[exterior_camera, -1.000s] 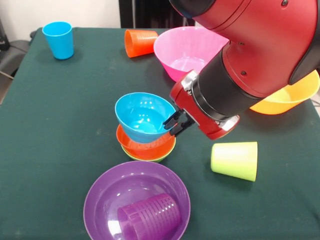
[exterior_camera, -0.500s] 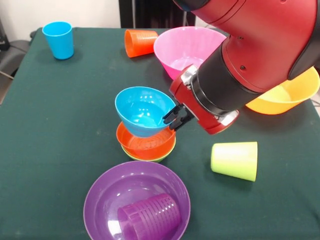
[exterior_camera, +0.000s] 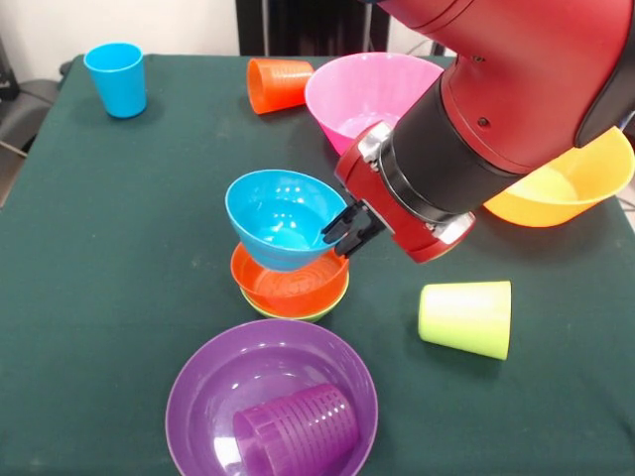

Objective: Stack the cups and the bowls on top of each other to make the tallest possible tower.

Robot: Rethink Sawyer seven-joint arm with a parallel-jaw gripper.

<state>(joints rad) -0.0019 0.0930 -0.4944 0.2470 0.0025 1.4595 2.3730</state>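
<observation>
The blue cup stands upright on the worktop, far left of the claw and beyond it. The purple bowl, holding the purple cup on its side, lies left of and nearer than the claw. The claw is closed on the rim of the blue bowl, which is held tilted above the orange bowl. The lime green cup lies right of the claw.

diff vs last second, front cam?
The gripper, shut on the blue bowl at its rim, has lifted slightly, tilting the bowl higher above the orange bowl. Nothing released. Pink bowl, purple bowl and the cups unchanged.
</observation>
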